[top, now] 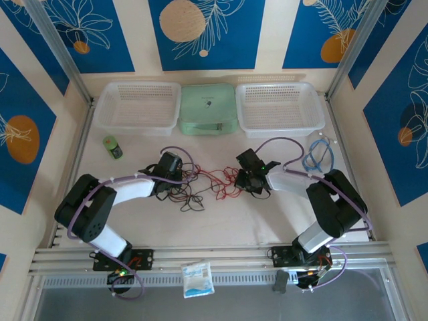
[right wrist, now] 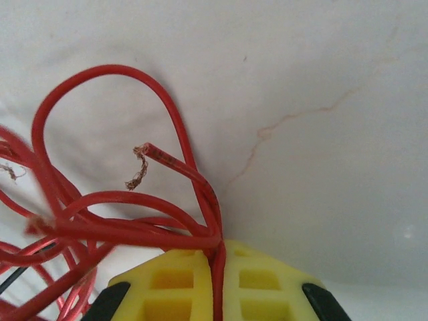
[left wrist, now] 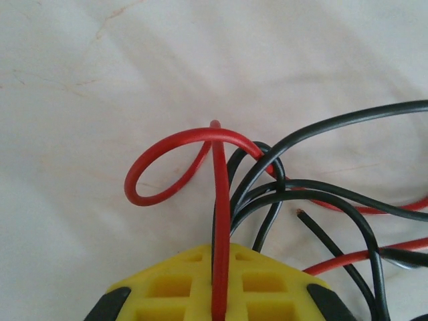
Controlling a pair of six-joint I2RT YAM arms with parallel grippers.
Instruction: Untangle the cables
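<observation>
Both pincers are clamping the tangled cables [top: 208, 186] lying between them: the left gripper [left wrist: 218, 281] is pinching a red wire [left wrist: 219, 200] rising ahead of its fingertips, black strands [left wrist: 334, 123] beside it; the right gripper [right wrist: 217, 274] is squeezing red loops [right wrist: 110, 69].

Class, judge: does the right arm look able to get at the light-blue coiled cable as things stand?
Likely not yet: the right gripper is shut on a red cable, so it must let go first. Otherwise the light-blue coiled cable lies uncovered on the table close by.
</observation>
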